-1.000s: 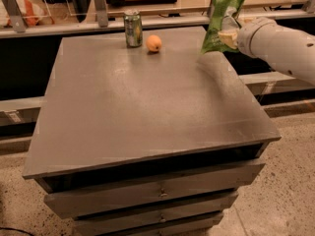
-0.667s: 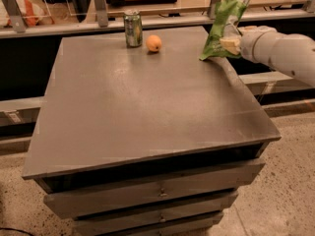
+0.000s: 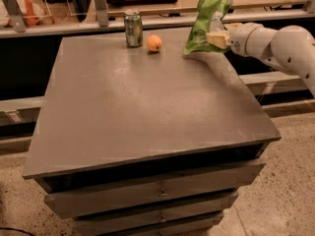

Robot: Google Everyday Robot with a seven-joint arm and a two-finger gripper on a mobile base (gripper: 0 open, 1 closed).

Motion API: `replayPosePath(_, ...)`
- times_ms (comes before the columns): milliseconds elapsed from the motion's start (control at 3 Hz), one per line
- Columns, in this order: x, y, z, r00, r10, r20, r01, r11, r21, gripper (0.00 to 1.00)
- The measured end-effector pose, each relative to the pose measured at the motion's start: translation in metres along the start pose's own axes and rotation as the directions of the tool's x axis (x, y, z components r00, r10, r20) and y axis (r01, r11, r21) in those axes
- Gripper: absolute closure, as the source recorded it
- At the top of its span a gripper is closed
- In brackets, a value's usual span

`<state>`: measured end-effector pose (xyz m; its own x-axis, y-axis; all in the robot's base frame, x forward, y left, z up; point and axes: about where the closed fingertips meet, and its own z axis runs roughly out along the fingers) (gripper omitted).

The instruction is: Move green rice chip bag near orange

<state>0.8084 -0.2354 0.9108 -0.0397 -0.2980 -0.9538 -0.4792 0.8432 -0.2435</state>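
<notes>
Camera view, one orange [image 3: 154, 43], one chip bag [image 3: 205, 19] in gripper [image 3: 216, 39] far right

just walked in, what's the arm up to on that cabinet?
The robot's gripper is shut on the large crinkly bright green rice chip bag, holding it upright at the far right of the grey cabinet top. The bag's lower end is down near the surface; contact can't be told. The small round orange sits to the bag's left with a clear gap between them, beside a green-and-silver drink can. The bag is not yet released.
</notes>
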Motion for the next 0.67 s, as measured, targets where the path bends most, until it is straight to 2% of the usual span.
replayPosePath(333,-0.003,0.004,0.028,0.999,0.005,0.041,-0.002,0.9973,-0.073,1.0)
replayPosePath(667,0.004,0.009,0.048,0.999,0.009,0.044,-0.003,0.9916,-0.13,1.0)
